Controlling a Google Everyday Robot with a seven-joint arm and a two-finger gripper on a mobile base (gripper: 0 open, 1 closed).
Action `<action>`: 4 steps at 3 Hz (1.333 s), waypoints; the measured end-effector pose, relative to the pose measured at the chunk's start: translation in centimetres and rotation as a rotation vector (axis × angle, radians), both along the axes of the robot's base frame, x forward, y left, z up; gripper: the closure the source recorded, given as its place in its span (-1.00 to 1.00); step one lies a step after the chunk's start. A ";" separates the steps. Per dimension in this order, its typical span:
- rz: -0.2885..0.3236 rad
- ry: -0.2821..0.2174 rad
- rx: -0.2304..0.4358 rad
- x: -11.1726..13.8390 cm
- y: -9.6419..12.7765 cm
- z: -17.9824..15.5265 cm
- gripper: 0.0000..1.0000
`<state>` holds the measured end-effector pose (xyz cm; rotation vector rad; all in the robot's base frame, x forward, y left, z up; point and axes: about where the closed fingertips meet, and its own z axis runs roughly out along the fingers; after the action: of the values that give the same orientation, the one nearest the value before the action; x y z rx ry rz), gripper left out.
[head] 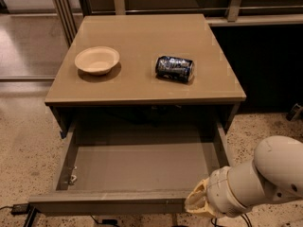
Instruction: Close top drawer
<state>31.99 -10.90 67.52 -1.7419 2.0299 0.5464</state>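
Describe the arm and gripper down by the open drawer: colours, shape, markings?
The arm is smooth, glossy white, built of fat rounded segments. The gripper, at the front right corner of the top drawer, is cream-yellow. No markings show.

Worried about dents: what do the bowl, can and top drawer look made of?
Bowl: matte beige, probably moulded paper fibre. Can: thin metal, glossy dark print, seemingly dented. Top drawer: flat grey-brown, laminate or painted metal, unclear which. The pincer sits at its front panel's right end.
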 end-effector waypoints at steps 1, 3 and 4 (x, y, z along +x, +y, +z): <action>0.000 0.000 0.000 0.0 0.0 0.0 0.55; 0.000 0.000 0.000 0.0 0.0 0.0 -0.38; 0.000 0.000 0.000 0.0 0.0 0.0 -0.85</action>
<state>31.99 -10.90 67.52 -1.7419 2.0298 0.5460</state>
